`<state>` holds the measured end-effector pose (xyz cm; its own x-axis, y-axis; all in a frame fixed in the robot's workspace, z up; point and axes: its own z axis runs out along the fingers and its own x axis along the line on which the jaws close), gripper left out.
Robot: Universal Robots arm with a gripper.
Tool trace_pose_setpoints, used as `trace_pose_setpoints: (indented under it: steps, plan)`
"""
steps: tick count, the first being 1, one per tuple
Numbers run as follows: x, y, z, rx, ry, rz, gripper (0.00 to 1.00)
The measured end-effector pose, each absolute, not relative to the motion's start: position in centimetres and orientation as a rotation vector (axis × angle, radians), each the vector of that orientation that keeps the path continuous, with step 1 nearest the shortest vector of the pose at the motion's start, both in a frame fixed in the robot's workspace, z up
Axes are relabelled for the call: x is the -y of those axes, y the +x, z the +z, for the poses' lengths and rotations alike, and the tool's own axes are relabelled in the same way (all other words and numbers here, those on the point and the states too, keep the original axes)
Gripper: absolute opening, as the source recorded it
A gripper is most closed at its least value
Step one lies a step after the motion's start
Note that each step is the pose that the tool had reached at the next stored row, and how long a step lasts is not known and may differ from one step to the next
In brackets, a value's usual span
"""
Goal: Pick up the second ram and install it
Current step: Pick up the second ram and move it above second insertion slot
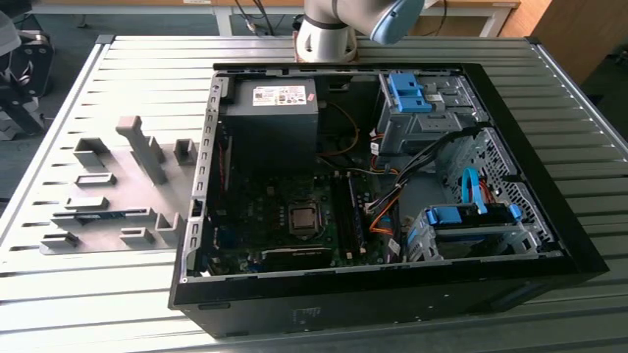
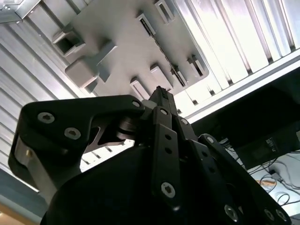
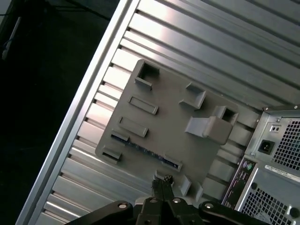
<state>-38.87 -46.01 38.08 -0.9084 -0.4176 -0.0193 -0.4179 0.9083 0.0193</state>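
Claw (image 3: pixel 162 182) clenched, empty, above grey fixture plate (image 3: pixel 173 124); second ram's (image 3: pixel 143 150) long axis runs along plate's edge.

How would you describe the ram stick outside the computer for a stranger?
A grey fixture plate lies at the exterior view's left of the open computer case. The second ram rests on it: a thin bluish-green strip among plain grey blocks.
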Motion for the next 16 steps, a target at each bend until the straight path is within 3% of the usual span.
trace_pose_setpoints:
  steps: [16]
  plan:
    - [46.01, -38.87, 37.76, -2.959, -1.019, 0.03, 0.11]
